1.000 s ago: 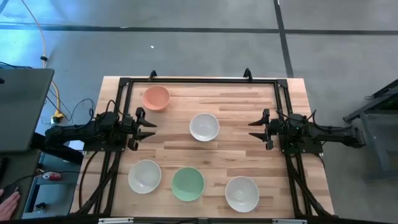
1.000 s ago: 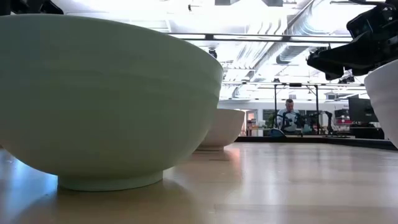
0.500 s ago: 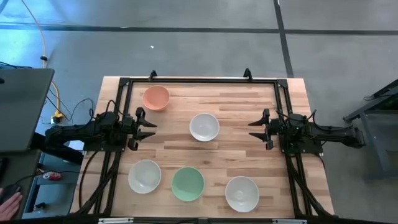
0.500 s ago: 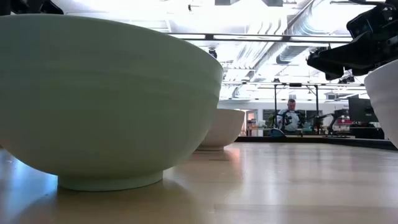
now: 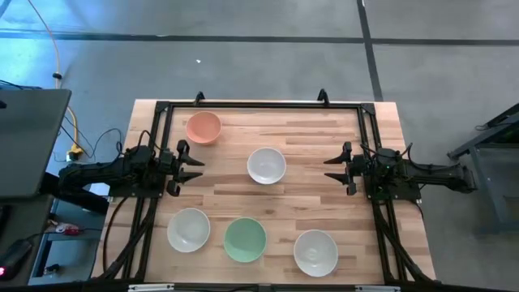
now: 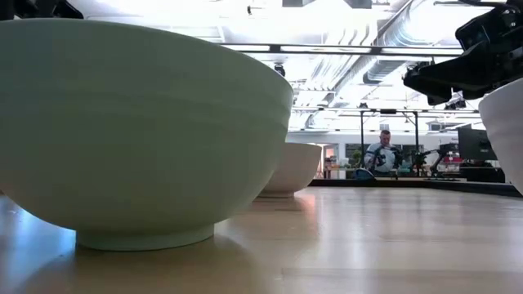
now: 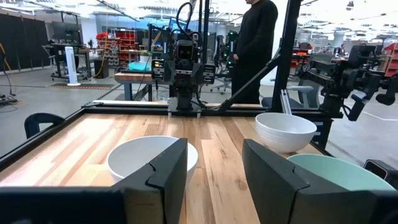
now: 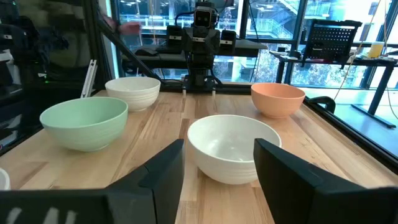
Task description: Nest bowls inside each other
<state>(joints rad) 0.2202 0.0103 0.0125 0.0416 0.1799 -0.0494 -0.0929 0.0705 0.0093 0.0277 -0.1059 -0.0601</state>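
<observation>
Five bowls stand apart on their bases on the wooden table. The salmon-orange bowl [image 5: 203, 127] [image 8: 277, 98] is at the far left. A white bowl [image 5: 266, 165] [image 7: 152, 157] [image 8: 233, 147] sits mid-table. Along the near edge are a white bowl [image 5: 188, 229] [image 8: 132, 91], the mint green bowl [image 5: 245, 239] [image 6: 139, 131] [image 7: 339, 175] and another white bowl [image 5: 315, 252] [image 7: 285, 130]. My left gripper [image 5: 195, 167] [image 7: 214, 180] is open at the left side, and my right gripper [image 5: 331, 168] [image 8: 217, 180] is open at the right. Both face the middle bowl and touch nothing.
A black frame [image 5: 259, 105] runs around the table's far and side edges. Bare wood lies between the bowls and in front of each gripper. A laptop [image 5: 28, 142] and cables lie off the table's left side. A person [image 7: 255, 43] stands beyond the table.
Both arms and all the bowls have kept still. A person's hand beside the table's near left corner has drawn out of the high view.
</observation>
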